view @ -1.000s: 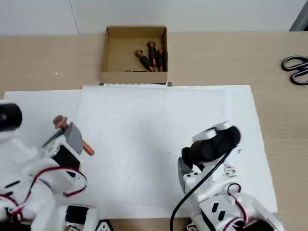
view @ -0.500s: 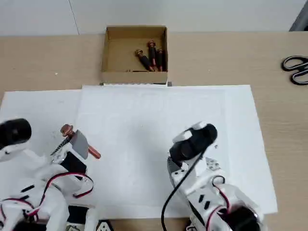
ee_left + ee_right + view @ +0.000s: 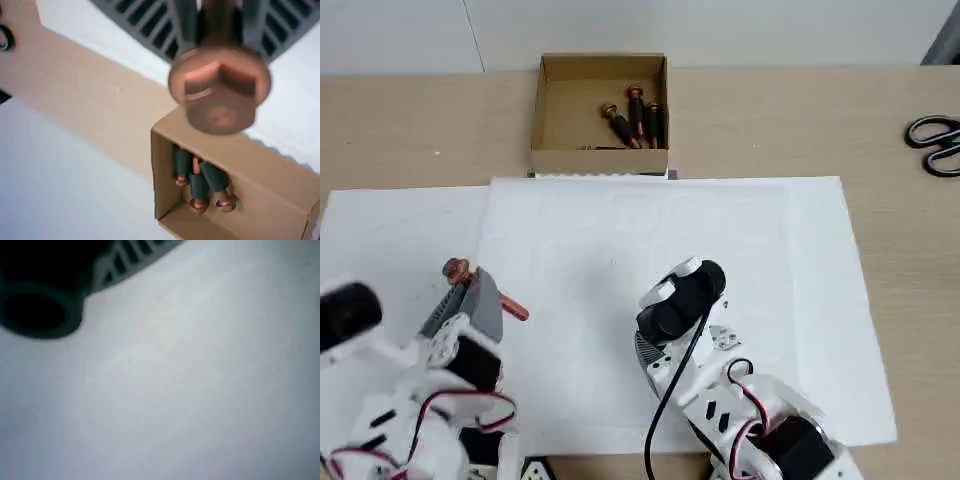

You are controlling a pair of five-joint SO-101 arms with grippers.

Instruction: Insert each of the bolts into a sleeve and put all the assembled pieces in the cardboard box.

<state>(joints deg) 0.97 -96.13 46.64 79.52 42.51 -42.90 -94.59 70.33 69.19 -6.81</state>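
Three assembled pieces (image 3: 635, 115) lie in the cardboard box (image 3: 548, 110) at the far side of the bench (image 3: 420, 120), copper heads mostly toward its far wall. My left jaws are clamped across a copper bolt (image 3: 510, 307) over the near left of the white paper (image 3: 720, 230). Its long axis runs on a slant, hex head far-left, tip pointing near-right toward the other arm (that head looms close in the left wrist view). My right jaws grip a black sleeve (image 3: 37, 312) above the paper, open end facing the wrist camera.
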